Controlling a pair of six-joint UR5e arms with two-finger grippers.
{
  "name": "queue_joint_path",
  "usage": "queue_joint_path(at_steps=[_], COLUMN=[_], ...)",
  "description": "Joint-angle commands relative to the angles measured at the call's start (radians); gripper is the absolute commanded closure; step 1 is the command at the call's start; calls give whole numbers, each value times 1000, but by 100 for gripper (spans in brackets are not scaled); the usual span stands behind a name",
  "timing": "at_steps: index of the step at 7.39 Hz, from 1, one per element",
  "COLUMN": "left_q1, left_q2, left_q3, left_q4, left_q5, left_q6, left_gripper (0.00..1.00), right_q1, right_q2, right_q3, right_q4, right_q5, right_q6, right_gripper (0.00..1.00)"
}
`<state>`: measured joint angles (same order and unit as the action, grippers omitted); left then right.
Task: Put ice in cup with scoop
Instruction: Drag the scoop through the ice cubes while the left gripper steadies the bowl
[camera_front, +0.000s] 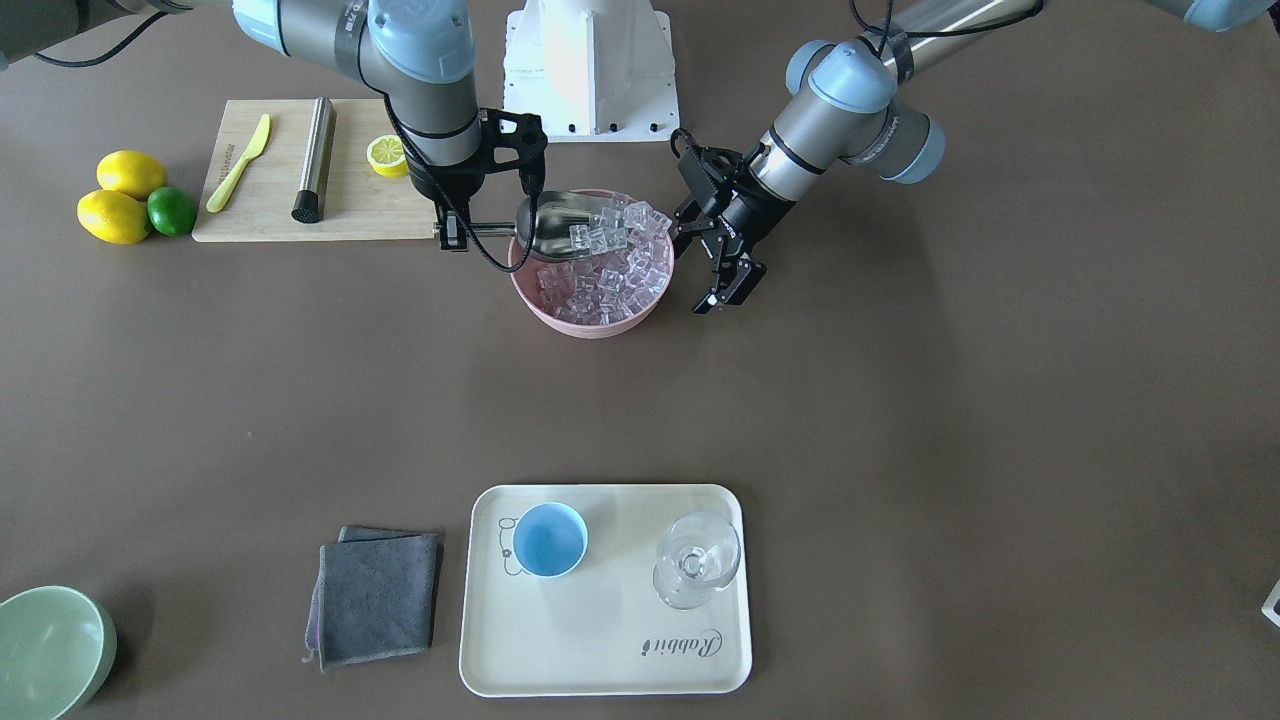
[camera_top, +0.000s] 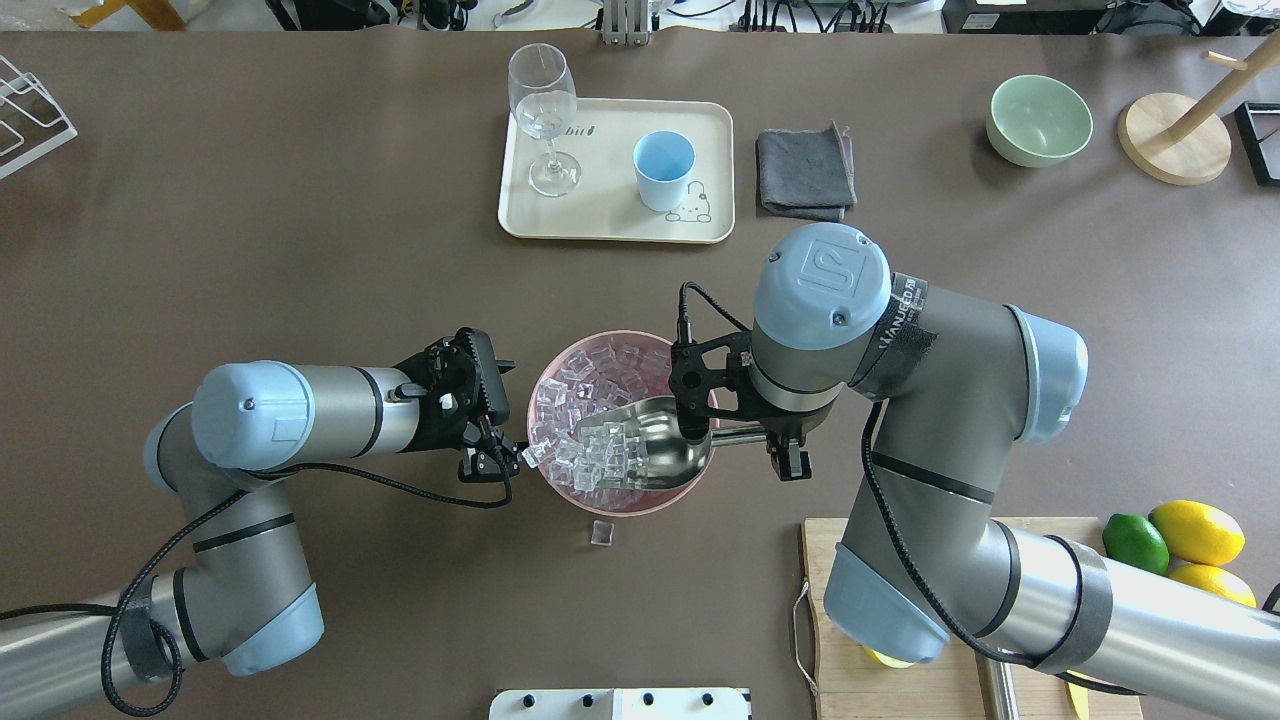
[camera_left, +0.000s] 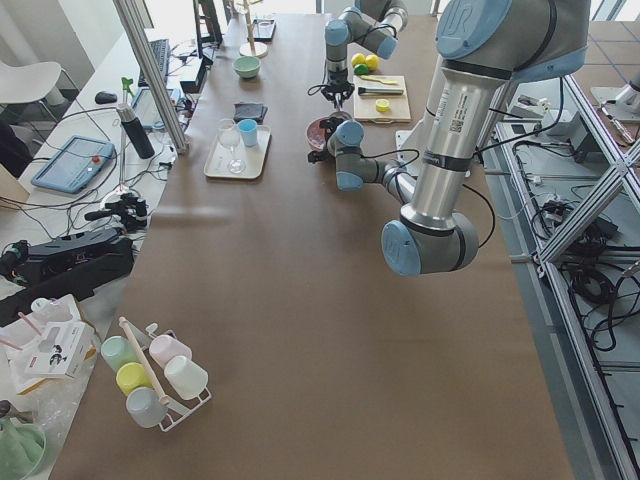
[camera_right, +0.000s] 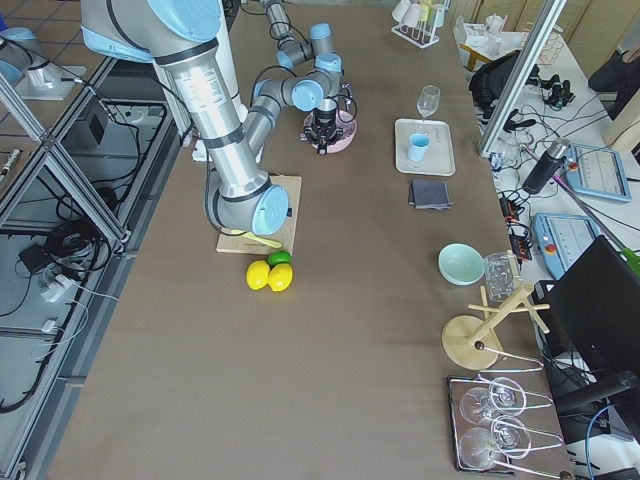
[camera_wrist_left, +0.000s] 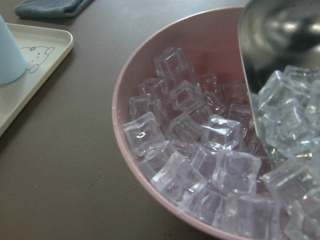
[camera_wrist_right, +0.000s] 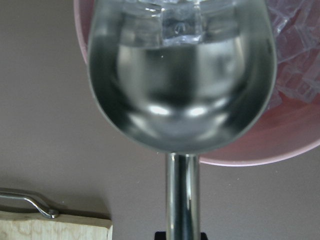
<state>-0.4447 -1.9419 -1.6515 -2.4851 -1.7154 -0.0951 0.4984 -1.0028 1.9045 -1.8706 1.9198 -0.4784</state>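
The steel scoop (camera_front: 548, 224) lies tilted in a pink bowl (camera_front: 590, 328) full of clear ice (camera_front: 605, 285), with several cubes in its trough (camera_top: 605, 448). My right gripper (camera_front: 455, 233) is shut on the scoop's rod handle (camera_top: 735, 436) beside the bowl. The right wrist view shows the trough (camera_wrist_right: 182, 90) from behind, with cubes at its far lip. My left gripper (camera_front: 727, 293) is open and empty just outside the bowl's other side, apart from the rim. The light-blue cup (camera_front: 549, 539) stands empty on a cream tray (camera_front: 600, 660), far from the bowl.
A stemmed glass (camera_front: 697, 557) shares the tray. One loose ice cube (camera_top: 601, 532) lies on the table near the bowl. A cutting board (camera_front: 370, 215) with a knife, a steel cylinder and a lemon half sits by my right arm. A grey cloth (camera_front: 378, 598) and a green bowl (camera_front: 50, 650) lie beyond.
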Motion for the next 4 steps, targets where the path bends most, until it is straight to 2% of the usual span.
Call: queue_joint_path(at_steps=[1, 3, 4], left_q1=[0, -3, -8], left_q2=[0, 9, 12], left_q3=[1, -11, -19], left_q4=[0, 9, 24], left_q5=[-1, -1, -1], left_q6=[0, 0, 0], left_gripper=[2, 2, 2], right_q1=[2, 15, 46], right_q2=[-10, -17, -19], right_q3=[-1, -4, -4], right_q4=[46, 77, 77], right_q5=[33, 73, 123], right_q6=[-5, -5, -6], right_gripper=[100, 100, 100])
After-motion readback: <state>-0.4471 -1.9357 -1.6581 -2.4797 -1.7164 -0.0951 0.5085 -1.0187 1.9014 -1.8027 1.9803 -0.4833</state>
